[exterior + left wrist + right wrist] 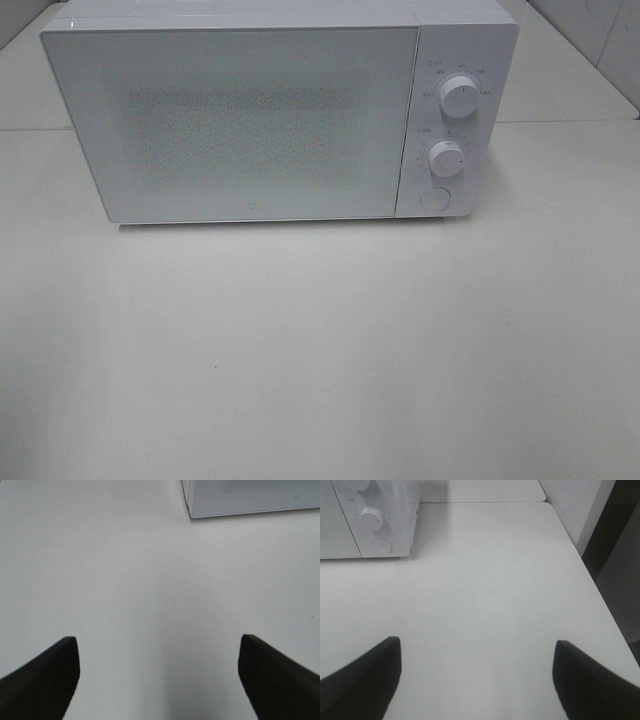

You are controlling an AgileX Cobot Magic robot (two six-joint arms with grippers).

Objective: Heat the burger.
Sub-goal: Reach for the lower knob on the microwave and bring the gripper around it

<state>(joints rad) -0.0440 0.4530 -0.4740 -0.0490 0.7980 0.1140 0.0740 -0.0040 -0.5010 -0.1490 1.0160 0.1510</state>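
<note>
White microwave (250,120) — interior indistinct

Glossy white microwave (250,120), matt white table (320,350)

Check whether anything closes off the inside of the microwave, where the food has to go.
Yes. The door of the microwave is shut and covers its front opening, so it has to be opened first. Nothing else shows on the table in front of it. The burger itself appears in no view.
</note>
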